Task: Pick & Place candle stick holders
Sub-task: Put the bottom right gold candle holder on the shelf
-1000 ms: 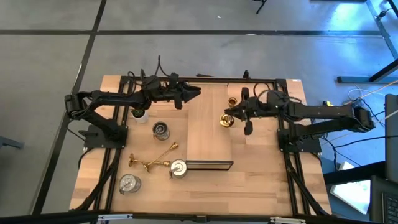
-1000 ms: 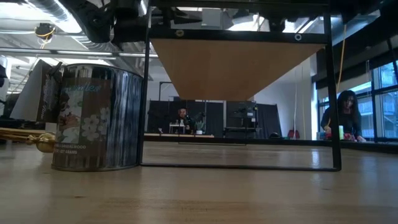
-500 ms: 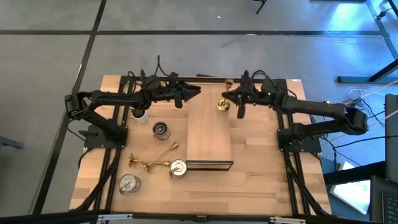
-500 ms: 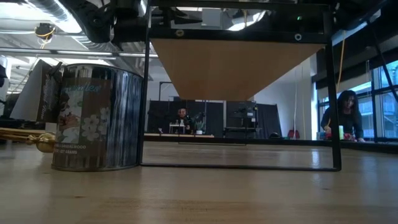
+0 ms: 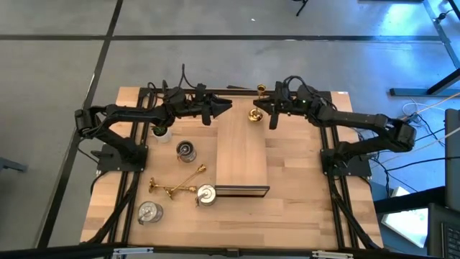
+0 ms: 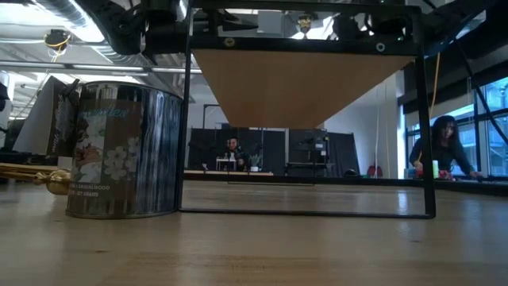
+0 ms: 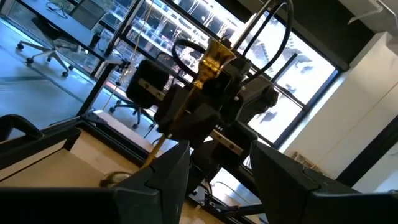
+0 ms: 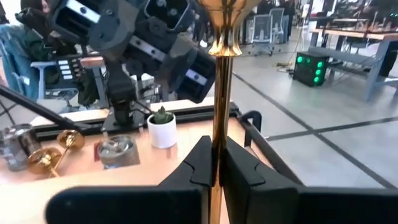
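Observation:
My right gripper (image 5: 263,108) is shut on a slim gold candle stick holder (image 5: 256,112) over the far end of the wooden board (image 5: 242,155). My left gripper (image 5: 226,107) hangs open and empty a short way to its left, pointing at it. Two more gold sticks (image 5: 177,184) lie crossed on the table near the left. Three squat silvery cups stand on the table: one (image 5: 186,150) by the board, one (image 5: 206,195) at the board's near corner, one (image 5: 149,211) near the front. My right gripper pinches the gold stick's thin stem (image 8: 217,140) between its two fingers, about midway along it. The fingers come level from the table's right and lie across the stem. The stick stands roughly upright, flared end (image 8: 225,15) up, lifted clear of the board.
A tiny green potted plant (image 5: 159,130) stands under the left arm. The board is raised on a black frame (image 6: 425,119); in the low view a silvery cup (image 6: 119,151) stands on the table beside it. Bare table (image 5: 302,205) lies to the right.
My right gripper has carried the gold stick from beside the board's right edge toward the far edge and to the left, ending over the board's far end, closer to my left gripper. It stays shut on the stem.

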